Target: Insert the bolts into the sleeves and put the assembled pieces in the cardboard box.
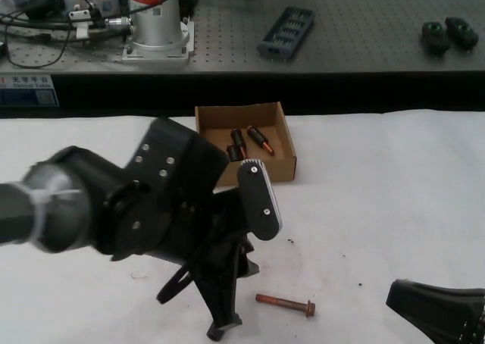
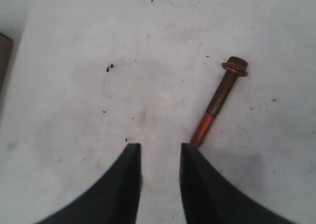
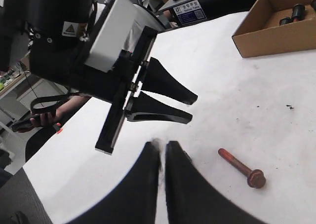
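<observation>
Copper-coloured bolt [image 2: 219, 103] lies just beside the left hand [image 2: 159, 147], its jaws parted.

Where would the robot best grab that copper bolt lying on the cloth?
Probably the smooth shank of the bolt, from straight above, with the left tool straddling it crosswise: it lies flat on the cloth, both sides free.
</observation>
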### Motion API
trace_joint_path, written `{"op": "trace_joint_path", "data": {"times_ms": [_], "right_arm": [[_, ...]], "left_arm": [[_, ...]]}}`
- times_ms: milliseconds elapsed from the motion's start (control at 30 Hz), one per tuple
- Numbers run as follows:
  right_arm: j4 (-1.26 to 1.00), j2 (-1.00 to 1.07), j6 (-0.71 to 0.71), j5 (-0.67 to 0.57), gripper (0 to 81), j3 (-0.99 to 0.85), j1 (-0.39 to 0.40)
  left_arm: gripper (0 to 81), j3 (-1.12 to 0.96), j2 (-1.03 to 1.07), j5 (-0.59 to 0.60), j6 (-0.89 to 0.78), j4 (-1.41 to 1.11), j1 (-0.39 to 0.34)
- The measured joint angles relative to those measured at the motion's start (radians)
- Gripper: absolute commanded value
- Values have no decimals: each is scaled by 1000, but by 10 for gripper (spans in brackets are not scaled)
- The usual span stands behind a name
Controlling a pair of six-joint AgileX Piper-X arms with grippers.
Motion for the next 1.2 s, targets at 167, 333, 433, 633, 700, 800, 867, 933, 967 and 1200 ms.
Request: {"op": "trace_joint_path", "data": {"times_ms": [167,333,433,633,700,800,867,933,967,1200], "right_arm": [[2,0,-13,-1,54,0,0],[2,0,-16,6,54,0,0],[2,0,-28,9,54,0,0],[10,0,-32,15,54,0,0],[10,0,-34,15,54,0,0],[10,0,-36,17,54,0,0],[10,0,-38,19,54,0,0],[10,0,-38,21,54,0,0],[10,0,-38,22,54,0,0],[13,0,-52,22,54,0,0]], "left_arm": [[225,-45,77,0,0,30,-3],[305,-104,133,-2,2,81,-18],[302,-149,169,-4,9,107,-44],[302,-209,214,-17,46,143,-89],[302,-215,229,-23,63,154,-96],[302,-214,250,-30,84,173,-98],[302,-214,259,-32,95,187,-98],[302,-214,262,-33,100,189,-98],[302,-214,262,-33,102,189,-98],[302,-214,262,1,102,189,-109]]}}
